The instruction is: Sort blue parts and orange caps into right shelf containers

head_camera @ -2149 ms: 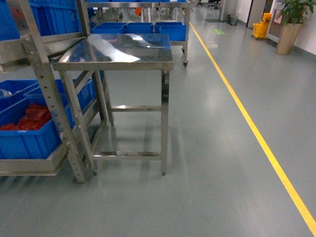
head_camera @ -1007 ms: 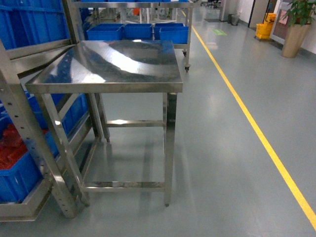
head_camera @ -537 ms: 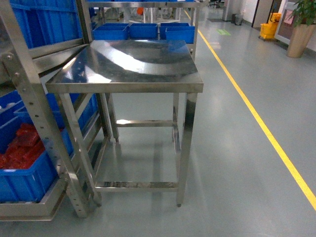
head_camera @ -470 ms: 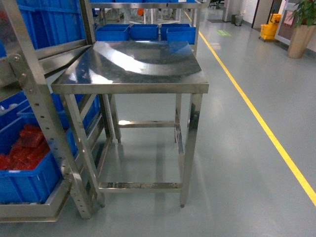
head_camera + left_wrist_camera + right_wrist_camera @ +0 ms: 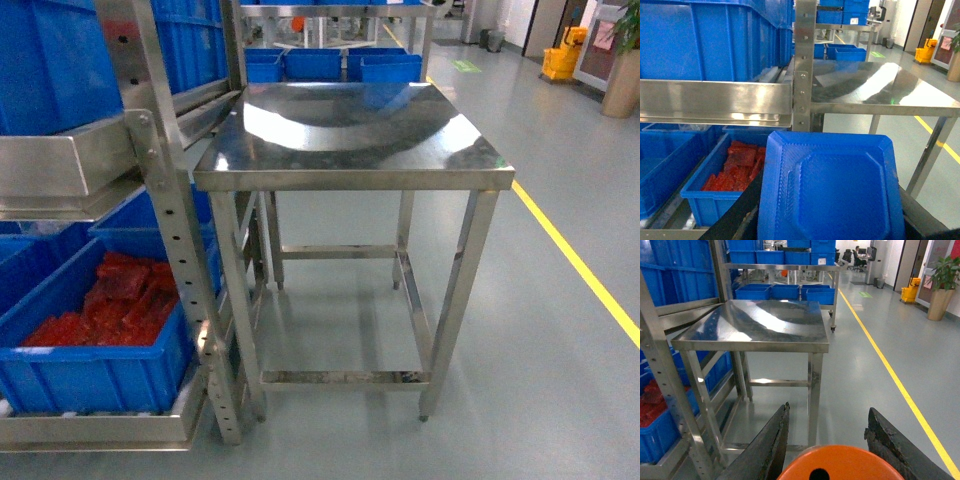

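A stainless steel table (image 5: 360, 130) is seen ahead with a bare, reflective top; its front edge runs straight and its left side butts against the perforated upright (image 5: 165, 200) of a steel shelf rack (image 5: 715, 102). Open grey floor (image 5: 540, 330) lies to the right of the table, bounded by a yellow floor line (image 5: 580, 275). Under the table only crossbars are seen between the legs. In the left wrist view, the left gripper (image 5: 830, 200) is seen closed around a blue part (image 5: 832, 187), a flat ribbed piece with chamfered corners that fills the lower frame; dark fingers (image 5: 740, 212) show at its edges. Beyond and left of that gripper, a blue crate (image 5: 720, 192) on the rack's lower level holds a heap of red pieces (image 5: 737, 167); large blue crates (image 5: 715, 40) sit on the level above. In the right wrist view, the right gripper (image 5: 827, 440) is seen with its two dark fingers (image 5: 772, 445) pinching an orange cap (image 5: 832, 465) whose top has a small dark hole. Ahead of that gripper the table stands, with the rack upright to its left. Further blue bins (image 5: 785, 291) are seen on a far cart behind the table; their contents cannot be told.
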You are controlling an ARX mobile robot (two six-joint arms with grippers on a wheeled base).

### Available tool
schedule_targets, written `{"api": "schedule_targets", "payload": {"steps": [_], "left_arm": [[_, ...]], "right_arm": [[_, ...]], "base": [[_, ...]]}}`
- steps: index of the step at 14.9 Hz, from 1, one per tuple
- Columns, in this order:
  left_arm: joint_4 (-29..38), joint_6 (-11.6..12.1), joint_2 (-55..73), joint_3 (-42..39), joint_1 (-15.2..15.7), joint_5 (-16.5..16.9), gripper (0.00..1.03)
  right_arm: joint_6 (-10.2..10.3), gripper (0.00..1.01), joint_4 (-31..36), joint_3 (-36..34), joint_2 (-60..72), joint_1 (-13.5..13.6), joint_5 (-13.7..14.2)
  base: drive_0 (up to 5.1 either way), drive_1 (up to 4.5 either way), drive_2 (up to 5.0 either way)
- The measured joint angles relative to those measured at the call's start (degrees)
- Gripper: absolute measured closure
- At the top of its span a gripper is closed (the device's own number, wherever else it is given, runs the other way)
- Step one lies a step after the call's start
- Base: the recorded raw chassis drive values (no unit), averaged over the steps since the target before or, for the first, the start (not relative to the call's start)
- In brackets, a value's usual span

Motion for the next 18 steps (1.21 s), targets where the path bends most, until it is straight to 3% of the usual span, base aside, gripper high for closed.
{"api": "schedule_targets", "payload": {"steps": [18], "left_arm": [[0.1,0.0,0.0,0.0,0.0,0.0,0.59]], "right_arm": [[0.0,0.59,0.2,0.0,0.0,0.0,-0.1]], "base": [[-5.1,2.35,2.3]]}}
